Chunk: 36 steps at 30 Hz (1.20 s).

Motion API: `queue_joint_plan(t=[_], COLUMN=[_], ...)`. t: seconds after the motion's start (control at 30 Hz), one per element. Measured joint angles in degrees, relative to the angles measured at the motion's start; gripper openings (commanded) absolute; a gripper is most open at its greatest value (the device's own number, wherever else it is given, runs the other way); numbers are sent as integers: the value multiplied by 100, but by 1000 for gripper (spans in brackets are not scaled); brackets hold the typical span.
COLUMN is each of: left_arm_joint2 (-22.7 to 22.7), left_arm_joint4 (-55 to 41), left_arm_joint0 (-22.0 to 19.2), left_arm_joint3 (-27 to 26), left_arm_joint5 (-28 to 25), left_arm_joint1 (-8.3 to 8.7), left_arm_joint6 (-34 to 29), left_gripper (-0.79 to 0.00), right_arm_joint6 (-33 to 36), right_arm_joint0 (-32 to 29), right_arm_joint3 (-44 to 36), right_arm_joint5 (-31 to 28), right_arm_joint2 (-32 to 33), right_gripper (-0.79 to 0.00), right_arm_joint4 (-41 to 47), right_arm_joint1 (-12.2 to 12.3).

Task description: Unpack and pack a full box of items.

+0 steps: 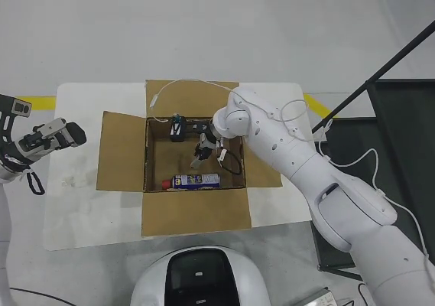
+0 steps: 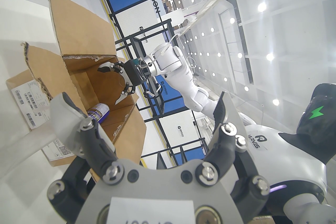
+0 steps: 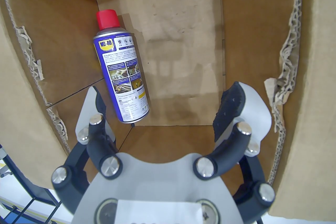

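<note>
An open cardboard box (image 1: 121, 153) stands in the middle of the white table with its flaps spread out. Inside it a blue spray can (image 1: 193, 181) with a red cap lies on its side against the near wall; the can (image 3: 122, 72) rests on the box floor beside a wall (image 3: 65, 38). My right gripper (image 1: 186, 144) hangs open and empty inside the box mouth, above the can and apart from it (image 3: 164, 101). My left gripper (image 1: 68, 135) is held open and empty over the table, left of the box (image 2: 143, 107). From there the right gripper (image 2: 113, 83) and the can (image 2: 98, 112) also show.
A dark metal rack (image 1: 416, 153) stands right of the table. A white cable (image 1: 179, 84) loops over the far flap. Bare tabletop (image 1: 79, 214) lies left of and in front of the box. The box's torn flap edges (image 3: 286, 51) stand close to the right gripper.
</note>
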Motion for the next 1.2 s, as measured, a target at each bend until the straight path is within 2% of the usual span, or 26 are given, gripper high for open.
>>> queue_joint_plan(t=[0.33,0.53,0.73,1.2], left_arm_joint2=[0,0,0,0], left_arm_joint4=[0,0,0,0], left_arm_joint0=[0,0,0,0], left_arm_joint3=[0,0,0,0], left_arm_joint5=[0,0,0,0], left_arm_joint1=[0,0,0,0], left_arm_joint6=[0,0,0,0], left_gripper=[0,0,0,0], right_arm_joint6=[-92,-162,-263,-613], right_arm_joint0=[-45,-66,-56,112], right_arm_joint3=[-36,-33,250,1173], right_arm_joint5=[45,-181,-275,-456], right_arm_joint2=[-2,-106,-489,-1224], right_gripper=[0,0,0,0], right_arm_joint4=[-77,-74,12,-133], right_arm_joint1=[10,2,-137,-652])
